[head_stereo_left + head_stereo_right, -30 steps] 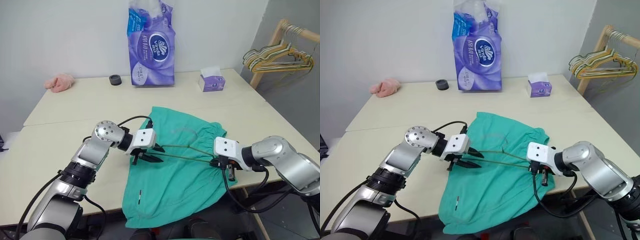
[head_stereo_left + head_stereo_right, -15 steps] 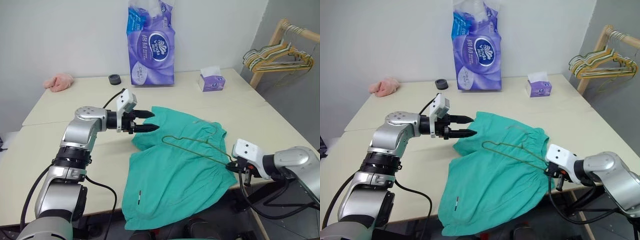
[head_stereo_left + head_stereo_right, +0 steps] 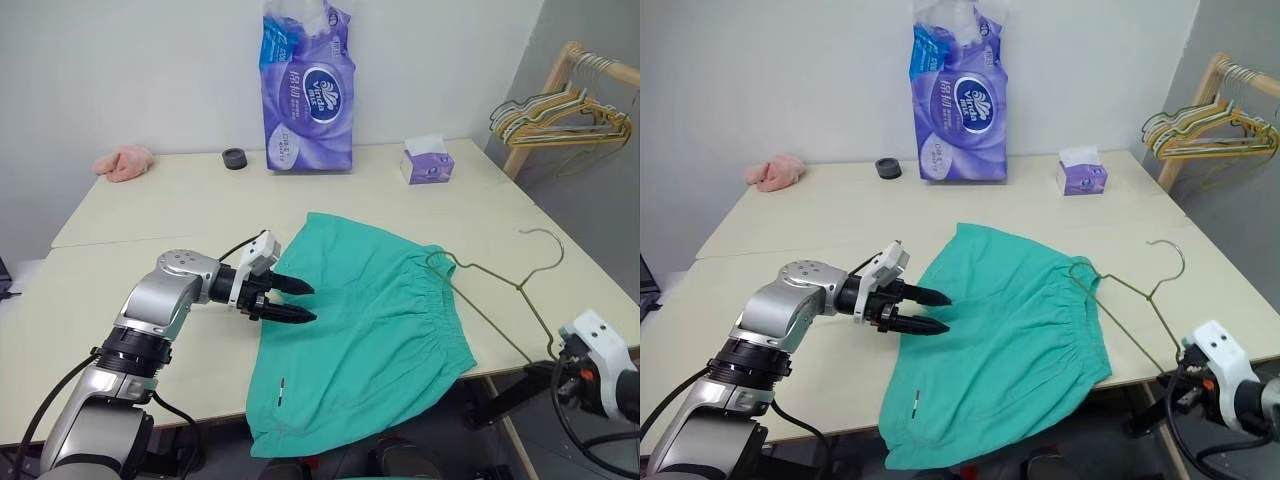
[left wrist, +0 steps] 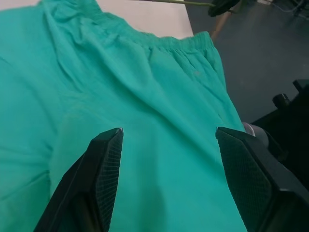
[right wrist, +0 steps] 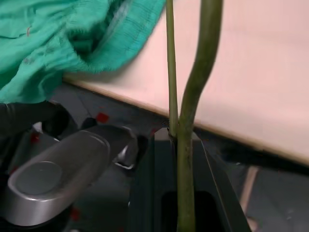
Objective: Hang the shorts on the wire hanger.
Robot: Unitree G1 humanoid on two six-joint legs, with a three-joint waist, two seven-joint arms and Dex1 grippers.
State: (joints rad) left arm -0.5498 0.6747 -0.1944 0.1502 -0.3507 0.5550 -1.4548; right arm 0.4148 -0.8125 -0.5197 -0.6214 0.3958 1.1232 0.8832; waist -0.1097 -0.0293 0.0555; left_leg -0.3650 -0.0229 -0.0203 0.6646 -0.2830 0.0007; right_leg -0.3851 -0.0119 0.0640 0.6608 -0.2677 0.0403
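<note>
Teal-green shorts (image 3: 365,330), greyish-gold wire hanger (image 3: 500,300), purple-and-white tissue pack (image 3: 307,90), pink cloth (image 3: 124,162).

light: even, soft indoor light; scene bright, source not seen
shadows: faint soft shadow cast on the table (image 3: 120,250) under the left gripper (image 3: 296,302); darker under the table edge
glare: small highlights on the silver arm shells; sheen on the purple tissue pack (image 3: 308,90)
focus, head views: sharp throughout
focus, left wrist view: shorts (image 4: 145,121) fairly sharp, near fingers (image 4: 104,179) soft
focus, right wrist view: wire hanger (image 5: 186,121) blurred up close, background soft, pinkish tint on the table
</note>
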